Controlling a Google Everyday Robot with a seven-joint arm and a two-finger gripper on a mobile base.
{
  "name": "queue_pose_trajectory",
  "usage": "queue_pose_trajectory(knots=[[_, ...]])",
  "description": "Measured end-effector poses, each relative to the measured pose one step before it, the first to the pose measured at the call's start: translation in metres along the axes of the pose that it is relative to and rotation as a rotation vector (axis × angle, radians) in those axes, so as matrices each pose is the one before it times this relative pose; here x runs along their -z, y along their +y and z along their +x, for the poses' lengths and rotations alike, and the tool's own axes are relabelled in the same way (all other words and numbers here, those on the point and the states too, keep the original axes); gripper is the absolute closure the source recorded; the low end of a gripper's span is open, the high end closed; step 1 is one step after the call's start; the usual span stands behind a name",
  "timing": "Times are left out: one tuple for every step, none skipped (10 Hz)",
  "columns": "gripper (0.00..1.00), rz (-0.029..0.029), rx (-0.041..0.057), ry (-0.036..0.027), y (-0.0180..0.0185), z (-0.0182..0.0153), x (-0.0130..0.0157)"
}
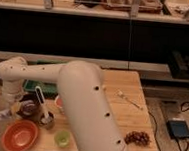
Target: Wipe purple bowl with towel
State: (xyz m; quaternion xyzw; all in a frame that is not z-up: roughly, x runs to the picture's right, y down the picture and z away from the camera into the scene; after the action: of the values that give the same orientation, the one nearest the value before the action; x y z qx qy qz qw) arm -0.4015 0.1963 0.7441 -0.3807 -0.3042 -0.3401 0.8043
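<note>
The purple bowl (30, 108) sits on the left part of the wooden table (119, 117); it is dark with a glossy inside. My white arm reaches left across the table, bends at its elbow and drops down to the gripper (13, 110). The gripper is shut and hangs at the bowl's left rim, touching or just above it. I cannot make out the towel; a pale patch under the gripper, left of the bowl, could be cloth or part of the hand.
An orange bowl (19, 135) stands in front of the purple one, with a light-green cup (62, 137) to its right. A small dark cup holding a white utensil (45, 116) is right beside the purple bowl. Behind lies a green tray (42, 88). Grapes (137, 138) lie front right.
</note>
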Motion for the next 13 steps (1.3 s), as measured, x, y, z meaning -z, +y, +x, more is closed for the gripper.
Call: queue_pose_trajectory(knots=[[1.00, -0.00869, -0.01179, -0.00469, 0.01157, -0.00194, -0.00337], [1.00, -0.00139, -0.01520, -0.00240, 0.00783, 0.00254, -0.00029], [1.00, 0.00108, -0.02099, -0.00135, 0.00881, 0.00598, 0.00198], [1.00, 0.00326, -0.02301, -0.00002, 0.00879, 0.00665, 0.00308], [1.00, 0.00507, -0.02922, 0.00348, 0.01093, 0.00827, 0.00454], [1.00, 0.00515, -0.01912, 0.00314, 0.00571, 0.00645, 0.00362], [1.00, 0.00650, -0.02039, 0.00372, 0.00209, 0.00976, 0.00408], [1.00, 0.00367, -0.00954, 0.00141, -0.00406, 0.00541, 0.00091], [1.00, 0.00006, -0.00323, 0.00363, -0.00569, 0.00426, 0.00070], [1.00, 0.00318, -0.00260, 0.00137, -0.00443, 0.00344, 0.00072], [1.00, -0.00360, 0.00271, 0.00567, -0.00132, 0.00240, 0.00032], [1.00, 0.00123, 0.01298, 0.00559, -0.00608, 0.00049, 0.00068], [1.00, -0.00048, 0.01769, 0.00565, -0.01302, -0.00055, 0.00020]])
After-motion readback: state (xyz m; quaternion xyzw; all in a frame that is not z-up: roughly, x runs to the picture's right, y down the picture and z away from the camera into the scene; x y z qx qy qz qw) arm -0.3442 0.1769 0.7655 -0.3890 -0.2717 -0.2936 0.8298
